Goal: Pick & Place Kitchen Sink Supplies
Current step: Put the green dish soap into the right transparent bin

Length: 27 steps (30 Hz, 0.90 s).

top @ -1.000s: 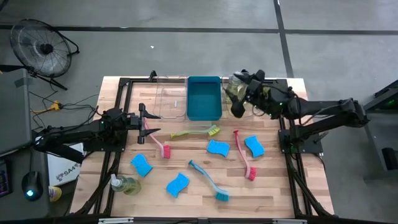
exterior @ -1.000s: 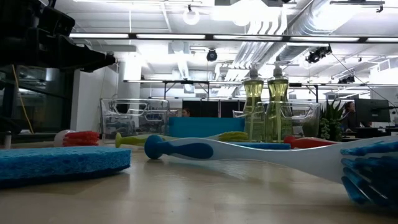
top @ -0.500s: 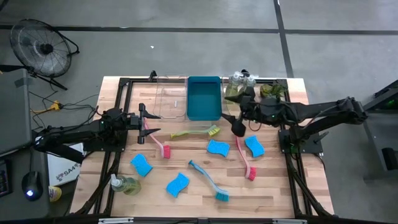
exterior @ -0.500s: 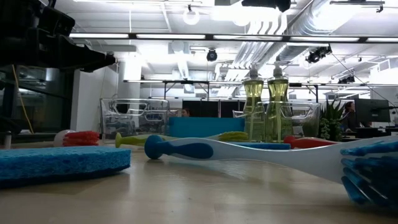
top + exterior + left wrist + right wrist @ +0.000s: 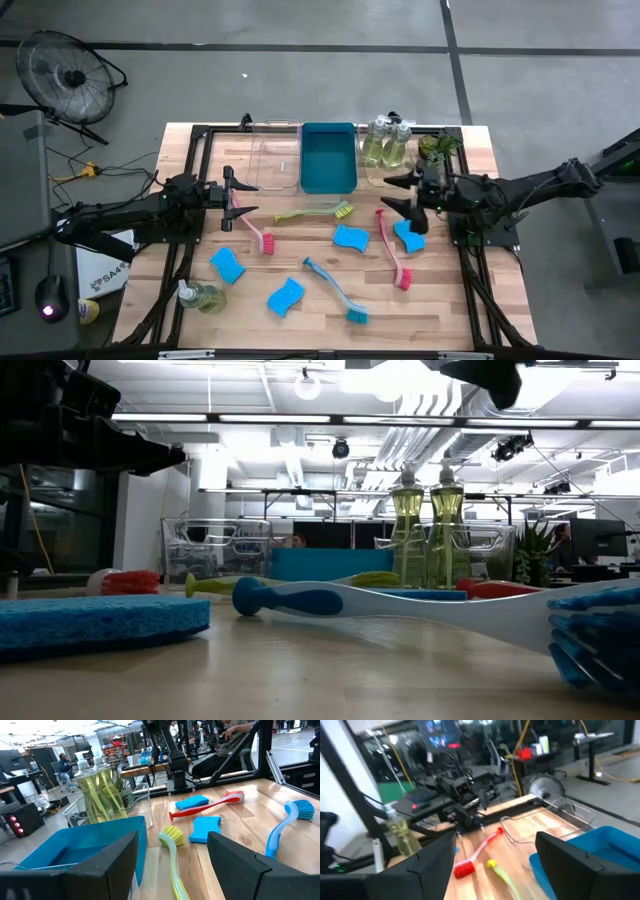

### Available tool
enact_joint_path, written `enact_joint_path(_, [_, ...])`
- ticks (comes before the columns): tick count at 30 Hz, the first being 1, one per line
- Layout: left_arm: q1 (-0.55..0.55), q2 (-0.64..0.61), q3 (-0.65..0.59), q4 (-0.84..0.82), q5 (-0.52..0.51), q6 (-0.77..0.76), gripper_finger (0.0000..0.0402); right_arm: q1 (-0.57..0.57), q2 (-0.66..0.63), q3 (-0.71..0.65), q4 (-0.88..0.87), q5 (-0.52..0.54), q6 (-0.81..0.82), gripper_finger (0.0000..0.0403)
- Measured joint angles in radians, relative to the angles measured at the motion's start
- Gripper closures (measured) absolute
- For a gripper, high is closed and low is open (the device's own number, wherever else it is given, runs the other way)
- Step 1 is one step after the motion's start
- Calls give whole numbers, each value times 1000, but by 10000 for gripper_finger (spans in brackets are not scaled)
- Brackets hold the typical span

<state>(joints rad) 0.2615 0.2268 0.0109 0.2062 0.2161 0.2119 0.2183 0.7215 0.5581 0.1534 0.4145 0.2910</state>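
Several bright blue sponges lie flat on the table. A pink brush, a yellow-green brush, a red brush and a teal brush lie among them. Two pump bottles stand upright in a clear tray at the far edge, and a third bottle stands near the left front. My right gripper hangs open above the table, over the red brush's handle end. My left gripper is open by the pink brush's handle.
A blue bin sits between an empty clear tray and the tray with the bottles. A small plant stands at the far right corner. Bare wood shows along the near right edge.
My right gripper has drawn back from over the two bottles in the far tray, moving toward the near edge and then toward the right edge, turning as it went. The bottles have stayed upright in the tray.
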Motion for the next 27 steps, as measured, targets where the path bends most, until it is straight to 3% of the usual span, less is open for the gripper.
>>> enact_joint_path(14, [0,0,0,0,0,0,168,11,-464,-305,-17,-2,3,228])
enact_joint_path(23, [0,0,0,0,0,0,168,-33,-613,-398,-66,-9,-106,302])
enact_joint_path(27, [0,0,0,0,0,0,168,-76,-673,-430,-76,-67,-186,344])
